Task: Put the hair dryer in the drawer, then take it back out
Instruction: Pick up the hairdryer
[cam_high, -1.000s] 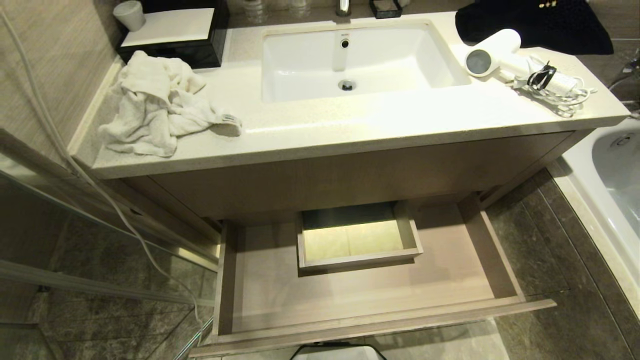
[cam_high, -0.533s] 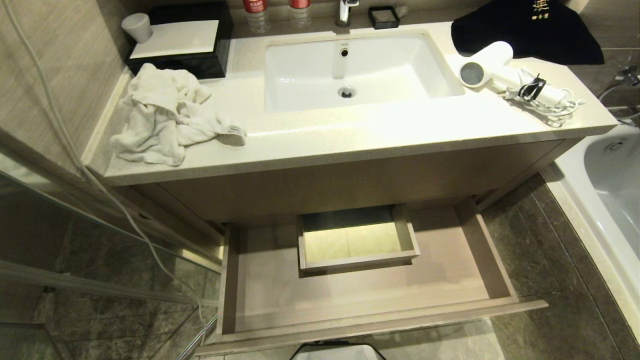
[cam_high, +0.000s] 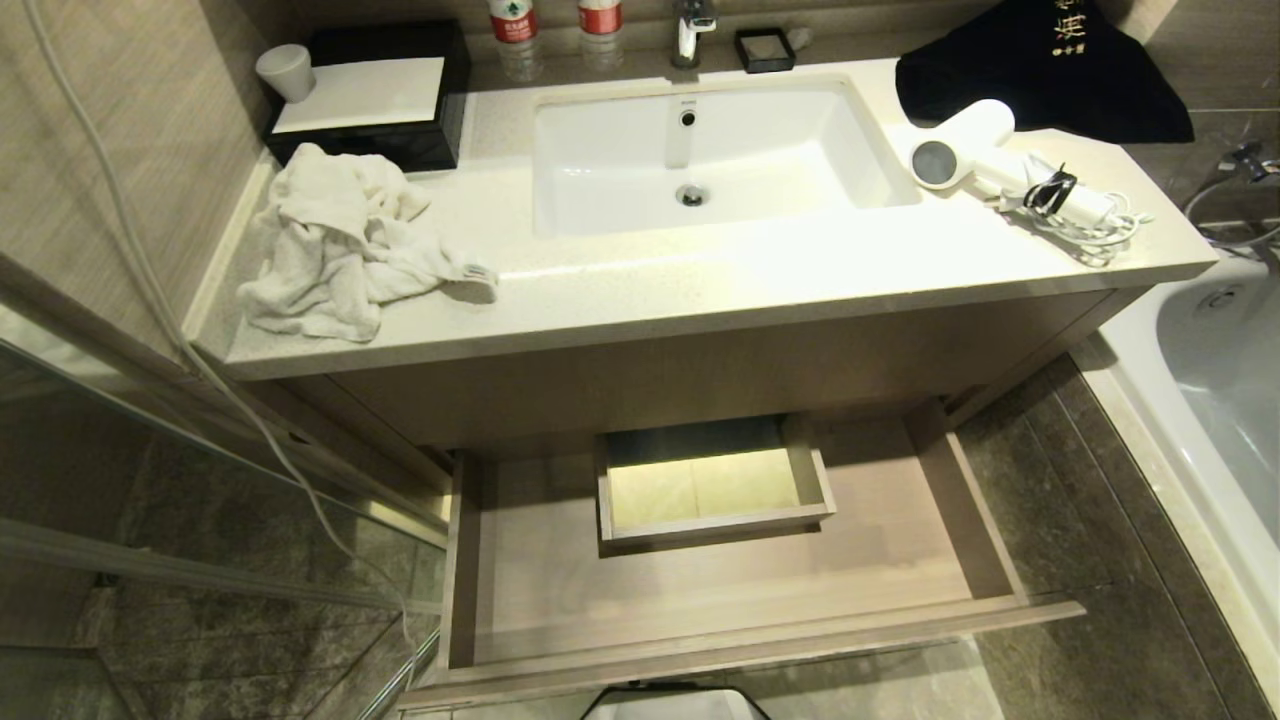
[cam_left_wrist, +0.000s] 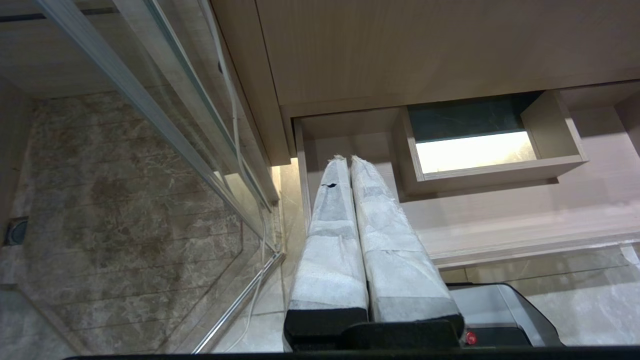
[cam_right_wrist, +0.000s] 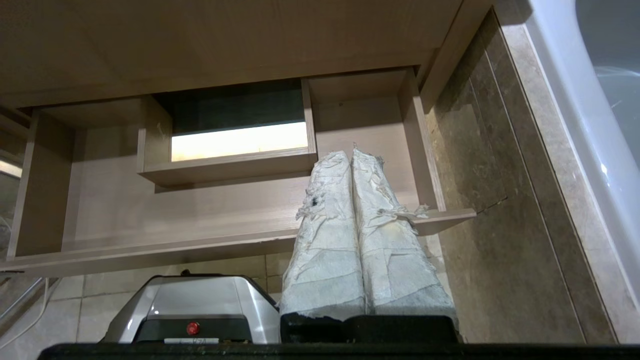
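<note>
Both hands hang low in front of the pulled-out drawer (cam_high: 740, 600), holding nothing. Left hand (cam_left_wrist: 348, 159), seen in its wrist view at the lower centre of the frame, has its two white-wrapped fingers (cam_left_wrist: 332, 235) pressed together, tips over the drawer's left part. Right hand (cam_right_wrist: 350, 152) likewise has its wrapped fingers (cam_right_wrist: 385, 240) closed against each other, tips before the drawer's right side wall. Neither hand appears in the head view.

In the head view, the hair dryer (cam_high: 965, 150) lies on the desk (cam_high: 700, 280) at the upper right of the frame, just right of the sink (cam_high: 700, 150), its grey round end toward the basin and its coiled cord (cam_high: 1085, 225), bound by a black strap, trailing toward the desk's right edge. Behind it sits a dark cloth (cam_high: 1040, 70). A crumpled white towel (cam_high: 340, 240) rests at the desk's left. The drawer stands open at the lower centre, with its boxed cut-out (cam_high: 712, 485) near the back.
</note>
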